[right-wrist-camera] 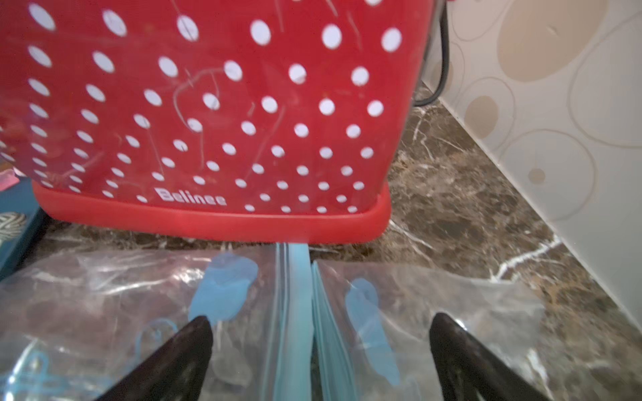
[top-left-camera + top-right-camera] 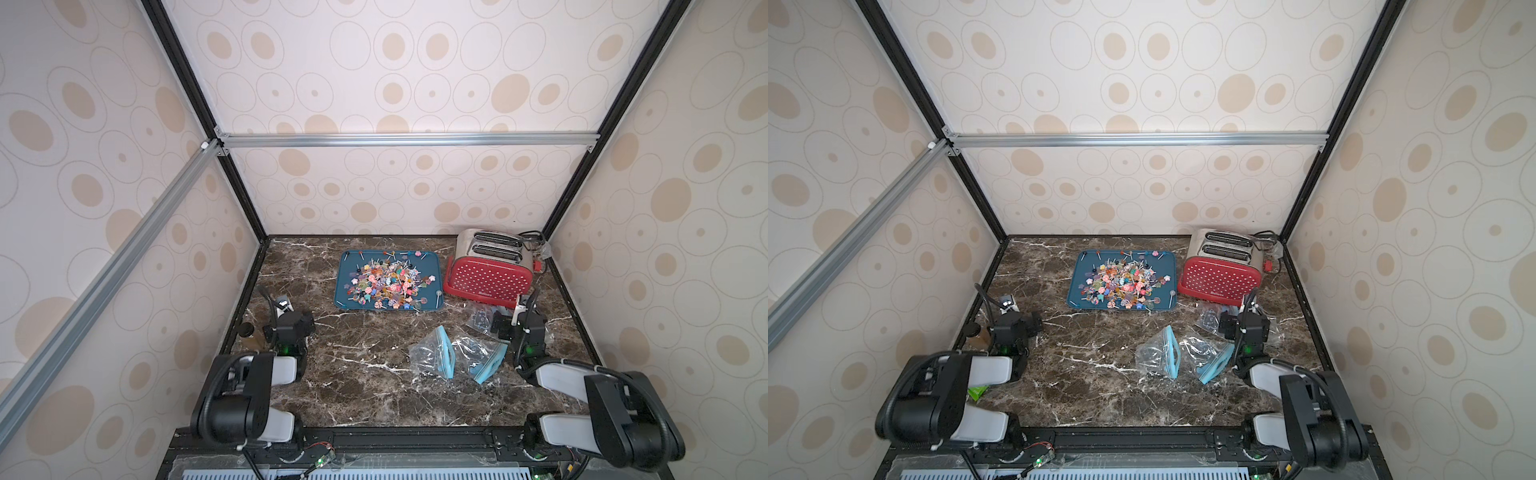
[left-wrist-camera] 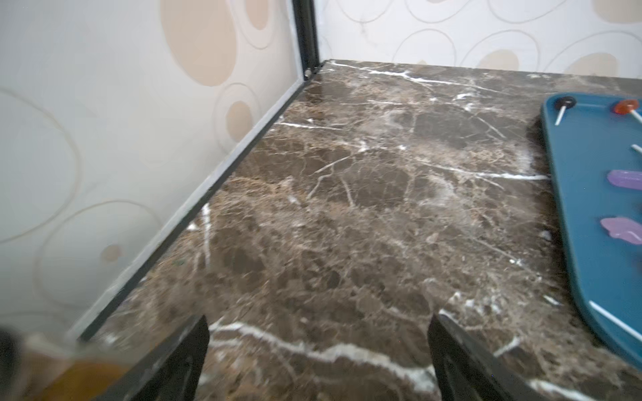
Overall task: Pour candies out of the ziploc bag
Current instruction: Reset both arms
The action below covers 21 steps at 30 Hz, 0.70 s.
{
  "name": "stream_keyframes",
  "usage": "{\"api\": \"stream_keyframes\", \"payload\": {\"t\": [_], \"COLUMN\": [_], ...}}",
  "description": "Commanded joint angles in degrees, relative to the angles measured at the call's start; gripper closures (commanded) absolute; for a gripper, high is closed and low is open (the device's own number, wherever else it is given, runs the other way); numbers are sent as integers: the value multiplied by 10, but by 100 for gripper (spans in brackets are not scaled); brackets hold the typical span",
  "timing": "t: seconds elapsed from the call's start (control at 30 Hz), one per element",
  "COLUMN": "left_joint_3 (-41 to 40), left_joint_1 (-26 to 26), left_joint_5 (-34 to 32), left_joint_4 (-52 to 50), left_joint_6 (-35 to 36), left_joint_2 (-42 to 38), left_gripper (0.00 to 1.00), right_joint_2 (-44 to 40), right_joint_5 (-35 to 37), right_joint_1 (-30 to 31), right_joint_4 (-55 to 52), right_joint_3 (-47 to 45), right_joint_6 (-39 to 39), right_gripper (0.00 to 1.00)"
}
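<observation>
tool state. left tool [image 3: 318, 324]: released, jaws spread wide, nothing between them; bare worktop [image 3: 347, 208] lies beneath and ahead of it. right tool [image 1: 321, 317]: released, jaws spread wide, low over bag film but gripping nothing.

location of task items. the candies [image 2: 386, 282] lie heaped on the blue tray [image 2: 351, 262], ahead of both tools and off to the inner side of the left tool. two ziploc bags [image 1: 132, 298] lie flat directly beneath the right tool, their blue zip strips side by side in the gap between the jaws, with the red toaster [image 1: 208, 121] just ahead. two further bags [image 2: 432, 353] lie crumpled on the worktop inboard of the right tool, between the two tools. all bags look empty, so the pour is judged complete or nearly so.

handling. the bag is thin clear film: very light, limp, slippery, and prone to crumple or slide away under a single jaw. the zip strip is the stiffest part and the recommended grip point; a pinch on a bottom corner suits inverting the bag. flat film on the worktop offers little edge to catch, so a raised fold is preferred. the candies are tiny, light and hard, with thin sticks that could snag in the film or roll off the tray.
</observation>
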Motion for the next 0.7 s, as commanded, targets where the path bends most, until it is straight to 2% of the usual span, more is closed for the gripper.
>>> {"api": "stream_keyframes", "payload": {"t": [0.0,0.03,0.1,0.13,0.2,0.27,0.33,0.43,0.67], "left_joint_3": [48,66,71,72,70,70,70,70,72], "left_joint_1": [5,5,11,14,14,14,14,13,13], "left_joint_5": [104,109,124,129,128,128,128,128,128], "left_joint_4": [4,-13,-16,-25,-13,-18,-20,-19,-22], "left_joint_6": [60,61,56,56,55,56,57,57,56], "left_joint_2": [-2,10,12,10,14,11,10,12,13], "left_gripper": [1,1,1,1,1,1,1,0,1], "right_joint_2": [82,109,97,97,110,94,106,97,100], "right_joint_5": [-72,-118,-138,-138,-136,-136,-134,-136,-134], "right_joint_1": [-8,-8,-18,-22,-23,-23,-23,-23,-23], "right_joint_4": [122,125,35,19,66,16,56,21,32], "right_joint_3": [29,45,78,86,74,85,75,83,82], "right_joint_6": [-49,-76,-64,-59,-60,-60,-59,-59,-59], "right_gripper": [0,0,0,0,0,0,0,0,0]}}
